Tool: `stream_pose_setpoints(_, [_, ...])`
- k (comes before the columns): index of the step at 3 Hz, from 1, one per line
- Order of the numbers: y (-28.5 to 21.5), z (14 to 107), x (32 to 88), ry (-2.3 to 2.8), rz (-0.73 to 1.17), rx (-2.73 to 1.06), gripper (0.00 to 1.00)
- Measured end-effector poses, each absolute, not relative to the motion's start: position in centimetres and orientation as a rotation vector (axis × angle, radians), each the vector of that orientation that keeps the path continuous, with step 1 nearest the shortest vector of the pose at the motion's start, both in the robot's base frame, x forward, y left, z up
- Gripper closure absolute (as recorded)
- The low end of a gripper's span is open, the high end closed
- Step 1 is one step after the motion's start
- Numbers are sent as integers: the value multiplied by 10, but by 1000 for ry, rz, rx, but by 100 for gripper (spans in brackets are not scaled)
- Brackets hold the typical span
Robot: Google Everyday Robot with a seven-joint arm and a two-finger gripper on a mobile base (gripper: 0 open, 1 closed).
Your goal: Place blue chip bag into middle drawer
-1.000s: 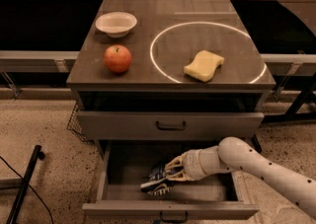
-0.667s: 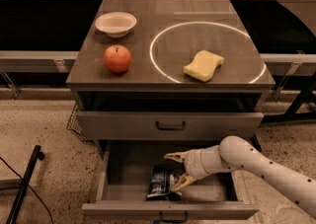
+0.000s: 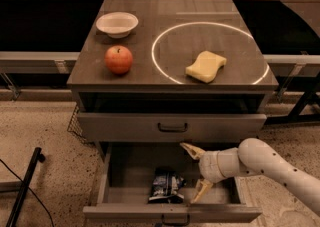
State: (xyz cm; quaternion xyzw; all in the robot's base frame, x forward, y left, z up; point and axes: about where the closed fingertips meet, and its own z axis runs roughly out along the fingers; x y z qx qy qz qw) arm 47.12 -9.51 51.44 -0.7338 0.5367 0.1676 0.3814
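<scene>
The blue chip bag (image 3: 166,185) lies on the floor of the open middle drawer (image 3: 125,171), near its front panel and a little left of centre. My gripper (image 3: 196,173) is inside the drawer, just right of the bag and apart from it. It is open and empty, one finger (image 3: 190,150) up near the upper drawer front, the other (image 3: 201,190) down by the drawer's front panel. The white arm comes in from the lower right.
On the cabinet top (image 3: 90,66) are a red apple (image 3: 119,59), a white bowl (image 3: 117,23) and a yellow sponge (image 3: 206,66) inside a white circle. The upper drawer (image 3: 172,127) is closed. A black pole (image 3: 24,186) leans at lower left.
The gripper has let go of the blue chip bag, which dropped to the drawer floor. The gripper opened wide and drew back to the right.
</scene>
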Motion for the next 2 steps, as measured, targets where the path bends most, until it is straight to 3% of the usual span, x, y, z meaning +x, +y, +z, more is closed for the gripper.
stream_pose_setpoints(2, [-168, 531, 451, 1603, 329, -1848, 0])
